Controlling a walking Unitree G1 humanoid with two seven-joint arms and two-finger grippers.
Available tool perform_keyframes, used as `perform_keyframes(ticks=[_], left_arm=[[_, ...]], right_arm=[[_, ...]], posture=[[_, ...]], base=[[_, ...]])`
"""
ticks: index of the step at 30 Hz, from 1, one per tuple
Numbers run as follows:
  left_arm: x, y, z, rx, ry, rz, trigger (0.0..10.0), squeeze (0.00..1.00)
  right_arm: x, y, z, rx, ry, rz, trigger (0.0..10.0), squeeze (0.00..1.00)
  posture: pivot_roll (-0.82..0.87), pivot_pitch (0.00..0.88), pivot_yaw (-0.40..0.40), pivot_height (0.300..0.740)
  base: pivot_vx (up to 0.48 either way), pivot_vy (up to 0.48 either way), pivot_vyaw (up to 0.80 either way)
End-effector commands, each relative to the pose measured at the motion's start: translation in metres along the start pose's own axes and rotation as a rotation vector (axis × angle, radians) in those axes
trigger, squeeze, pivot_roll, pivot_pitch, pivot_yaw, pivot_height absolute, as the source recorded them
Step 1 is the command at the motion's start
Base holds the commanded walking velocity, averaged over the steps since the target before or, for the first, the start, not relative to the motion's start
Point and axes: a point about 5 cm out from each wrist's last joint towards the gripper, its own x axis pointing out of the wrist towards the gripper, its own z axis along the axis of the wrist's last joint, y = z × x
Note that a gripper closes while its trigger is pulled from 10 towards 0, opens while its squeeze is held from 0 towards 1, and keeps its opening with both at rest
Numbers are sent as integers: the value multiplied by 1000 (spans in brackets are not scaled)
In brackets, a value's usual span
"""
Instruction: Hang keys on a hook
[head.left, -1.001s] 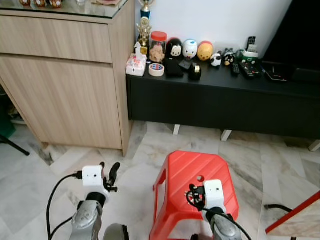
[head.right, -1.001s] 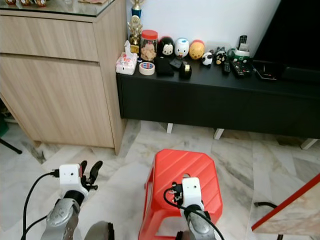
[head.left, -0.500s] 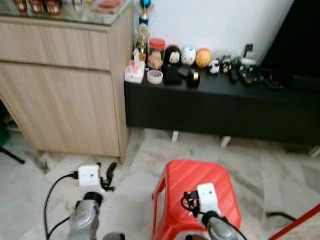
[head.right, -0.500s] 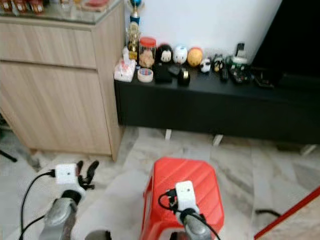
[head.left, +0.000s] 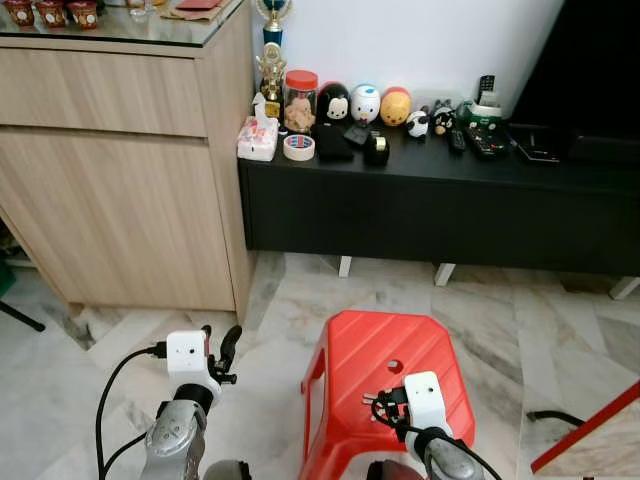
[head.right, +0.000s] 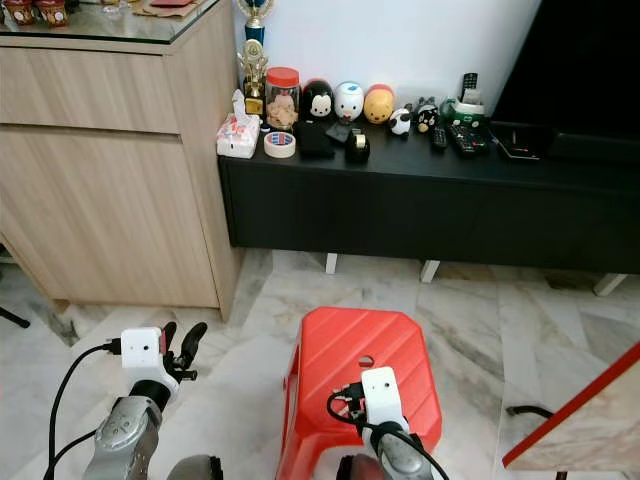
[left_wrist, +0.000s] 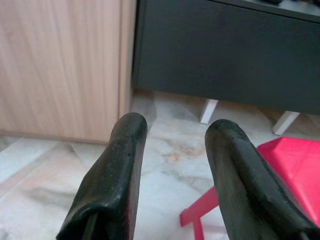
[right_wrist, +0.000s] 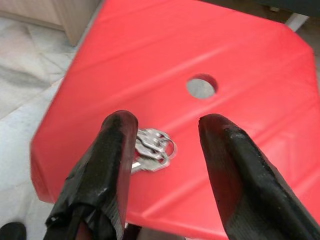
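While the head camera has steadied and tipped up since a moment ago, the right tool (right_wrist: 165, 150) hangs open over the silver keys (right_wrist: 152, 150) on the red plastic stool (head.left: 390, 375), ungrasped; the left tool (left_wrist: 175, 165), also open, idles toward the black low surface (head.left: 440, 170).

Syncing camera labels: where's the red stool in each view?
Left eye: red stool, bottom centre.
Right eye: bottom centre.
Left wrist: one seat corner, beyond the fingers.
Right wrist: seat, under the keys.
Shared landmark: seat hole.
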Motion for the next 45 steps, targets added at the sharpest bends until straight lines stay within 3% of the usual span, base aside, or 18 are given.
perform_keyframes(ticks=[1, 19, 23, 27, 29, 30, 31, 32, 41, 45], left_arm=[[0, -1, -2, 1, 1, -3, 10000, 0], [0, -1, -2, 16, -4, -7, 10000, 0], [0, -3, -2, 17, -3, -15, 10000, 0], [1, -4, -2, 15, -6, -20, 10000, 0], [1, -4, -1, 16, -8, -21, 10000, 0], [1, -4, -1, 17, -9, -22, 10000, 0], [1, -4, -1, 17, -9, -22, 10000, 0], [1, -3, -1, 19, -11, -23, 10000, 0], [-1, -2, 0, 23, -16, -21, 10000, 0], [-3, -3, 0, 22, -18, -24, 10000, 0]], right_arm=[[1, -1, 1, 4, 2, -8, 10000, 0], [0, -4, -2, 1, 18, -19, 10000, 0], [2, -8, -1, 39, 37, -50, 10000, 0], [3, -10, -8, 174, 129, -70, 10000, 0], [5, -10, -5, 160, 121, -58, 10000, 0], [6, -10, -2, 144, 118, -50, 10000, 349], [6, -10, -2, 144, 118, -50, 10000, 349], [8, -9, 1, 140, 123, -33, 10000, 1000], [15, -3, 14, 115, 133, 32, 10000, 1000], [18, 0, 19, 13, 145, 72, 10000, 1000]], posture=[[68, 21, -114, 623], [64, 20, -114, 623], [64, 20, -114, 623], [71, 10, -109, 623], [71, 8, -108, 623], [69, 8, -106, 623], [69, 8, -106, 623], [69, 10, -105, 623], [77, 43, -107, 623], [71, 73, -113, 623]], base=[[255, 0, 0], [126, 0, 0], [0, 0, 0], [0, 0, 0], [0, 0, 0], [0, 0, 0], [0, 0, 0], [0, 0, 0], [0, 0, 0], [0, 0, 0]])
